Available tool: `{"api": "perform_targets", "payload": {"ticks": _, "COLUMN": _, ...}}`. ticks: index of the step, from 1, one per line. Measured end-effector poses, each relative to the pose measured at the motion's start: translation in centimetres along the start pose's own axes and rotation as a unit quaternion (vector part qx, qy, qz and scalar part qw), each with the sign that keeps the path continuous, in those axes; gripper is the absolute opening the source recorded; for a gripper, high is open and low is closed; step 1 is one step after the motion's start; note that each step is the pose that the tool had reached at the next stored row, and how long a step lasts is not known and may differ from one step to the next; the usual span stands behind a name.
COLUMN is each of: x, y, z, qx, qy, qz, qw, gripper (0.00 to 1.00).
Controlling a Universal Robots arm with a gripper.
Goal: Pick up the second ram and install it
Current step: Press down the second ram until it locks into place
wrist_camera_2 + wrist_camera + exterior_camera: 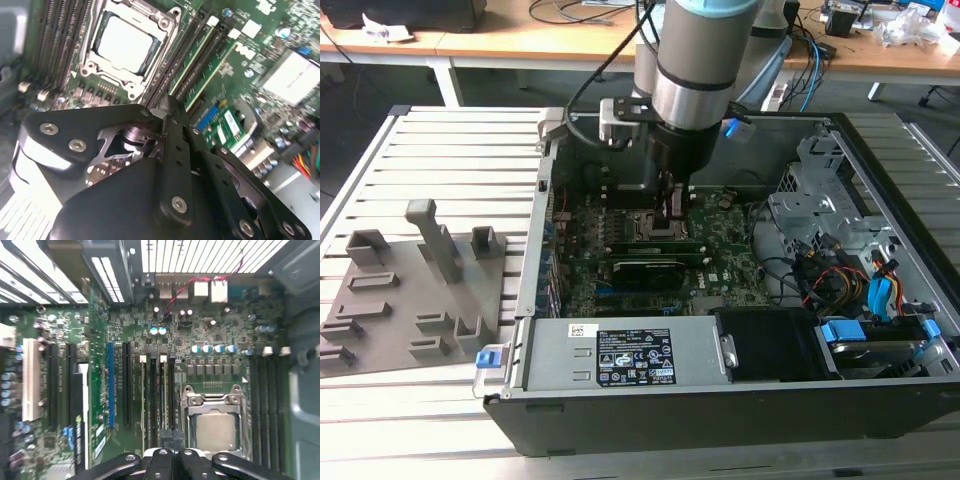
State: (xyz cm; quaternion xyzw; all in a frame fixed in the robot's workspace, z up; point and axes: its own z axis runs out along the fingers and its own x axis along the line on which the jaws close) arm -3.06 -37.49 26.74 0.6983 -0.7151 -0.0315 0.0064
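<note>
In the exterior view the gripper (672,205) is sunk inside the open computer case (880,400), just at three o'clock of the CPU socket (642,226). The grey holder tray (410,300) lies well apart at nine o'clock of the case.

In the second wrist view its fingertips (169,106) are drawn narrow, together over the memory slots, in line with the second ram (197,59), already standing in its slot. I judge this the seating step, which calls for straight, even downward pressure.

In the first wrist view the second ram (164,400) lies between neighbouring slots, and the socket frame (212,400) crowds close beside it.
</note>
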Motion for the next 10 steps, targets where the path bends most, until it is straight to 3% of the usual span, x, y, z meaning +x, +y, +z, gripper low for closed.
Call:
{"api": "perform_targets", "payload": {"ticks": 5, "x": -0.13, "y": 0.18, "z": -3.3, "qx": 0.0, "qy": 0.0, "qz": 0.0, "qw": 1.0, "gripper": 0.11}}
{"api": "perform_targets", "payload": {"ticks": 10, "x": -0.14, "y": 0.19, "z": -3.49, "qx": 0.0, "qy": -0.0003, "qz": 0.0, "qw": 1.0, "gripper": 0.11}}
